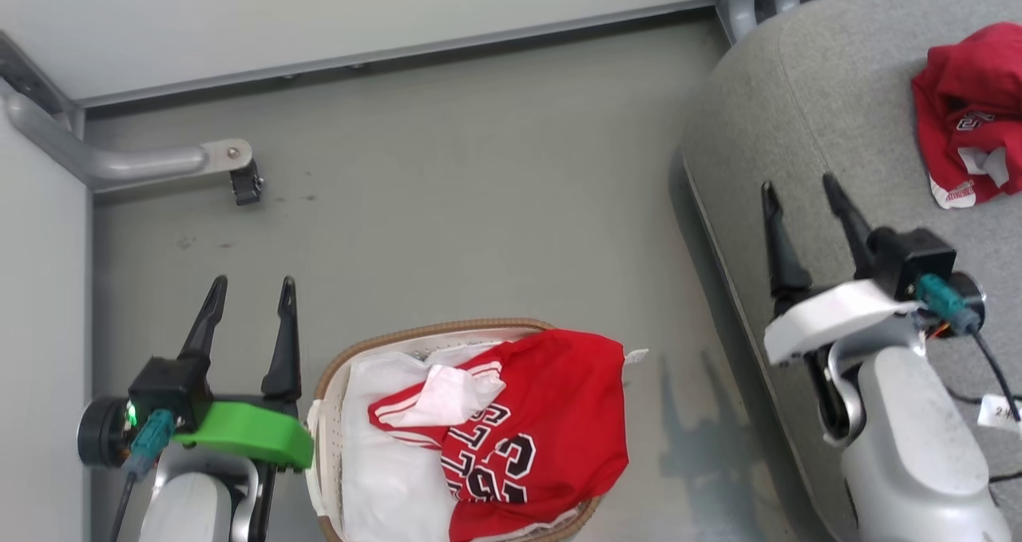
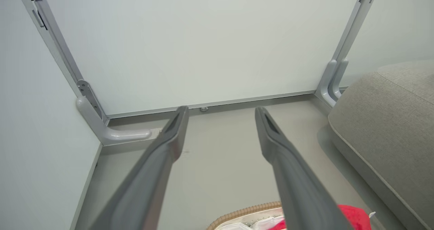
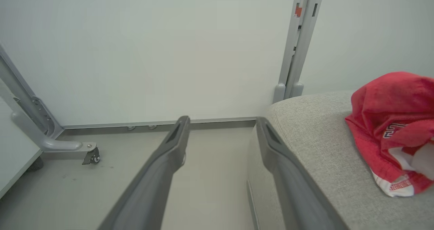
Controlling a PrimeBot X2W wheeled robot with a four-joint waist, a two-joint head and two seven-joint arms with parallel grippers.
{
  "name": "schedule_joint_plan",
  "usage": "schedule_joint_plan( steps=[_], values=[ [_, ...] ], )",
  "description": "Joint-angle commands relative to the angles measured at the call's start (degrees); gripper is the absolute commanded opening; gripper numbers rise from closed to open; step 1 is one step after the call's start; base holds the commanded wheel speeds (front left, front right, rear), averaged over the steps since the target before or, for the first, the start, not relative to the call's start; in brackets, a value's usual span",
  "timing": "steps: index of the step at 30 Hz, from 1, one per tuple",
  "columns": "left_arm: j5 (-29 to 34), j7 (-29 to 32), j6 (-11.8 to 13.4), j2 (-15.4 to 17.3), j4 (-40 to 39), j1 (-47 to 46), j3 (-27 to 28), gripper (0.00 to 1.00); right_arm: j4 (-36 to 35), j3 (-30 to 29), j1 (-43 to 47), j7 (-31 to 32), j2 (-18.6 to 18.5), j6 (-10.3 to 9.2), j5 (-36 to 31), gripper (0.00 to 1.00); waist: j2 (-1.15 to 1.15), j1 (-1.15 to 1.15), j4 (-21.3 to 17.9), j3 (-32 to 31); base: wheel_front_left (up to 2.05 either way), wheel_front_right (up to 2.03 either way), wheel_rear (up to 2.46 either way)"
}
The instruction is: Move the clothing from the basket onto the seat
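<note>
**Head view: left tool [image 1: 252, 285] and right tool [image 1: 799, 184] both open and empty, jersey [image 1: 551, 414] in the basket [image 1: 415, 331]**

The left tool's 2 dark fingers stand spread wide with nothing between them, over bare floor [image 1: 447, 175] just left of the basket. The right tool is spread about as wide and also holds nothing, its fingers at the left edge of the grey seat [image 1: 798, 103]. The basket sits on the floor between the 2 arms, close to the left one. The red jersey with black-and-white numerals lies crumpled across the basket's right half and spills over the brown rim. It lies on a white sheet [image 1: 383, 462] that shows in the left half. The seat stands to the right, apart from the basket. A second red garment [image 1: 970, 111] lies bunched on the seat, beyond the right tool and clear of it.
</note>
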Motion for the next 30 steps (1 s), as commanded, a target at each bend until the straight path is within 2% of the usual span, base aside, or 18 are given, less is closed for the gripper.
schedule_joint_plan(
  steps=[1,7,13,30],
  values=[
    [0.4,0.0,0.1,-0.3,0.3,1.5,0.7,1.00,-0.3,0.3,1.4,-0.3,-0.2,-0.08,0.7,1.00,0.00,0.00,1.1,-1.8,0.00,0.00,0.00],
    [1.5,0.0,0.1,-1.1,0.9,5.3,4.5,1.00,-0.7,1.3,5.8,-0.3,-0.2,-0.08,3.6,1.00,0.00,0.00,1.1,-4.2,0.00,0.00,0.00],
    [2.1,0.0,0.1,-2.1,0.6,8.1,6.3,1.00,-0.7,2.1,9.5,-0.3,-0.2,-0.08,3.5,1.00,0.00,0.00,1.1,-6.4,0.00,0.00,0.00],
    [2.8,0.0,0.1,-4.5,0.0,14.6,7.1,1.00,-0.1,2.8,16.7,-0.3,-0.2,-0.08,4.1,1.00,0.00,0.00,1.9,-10.8,0.00,0.00,0.00]
  ],
)
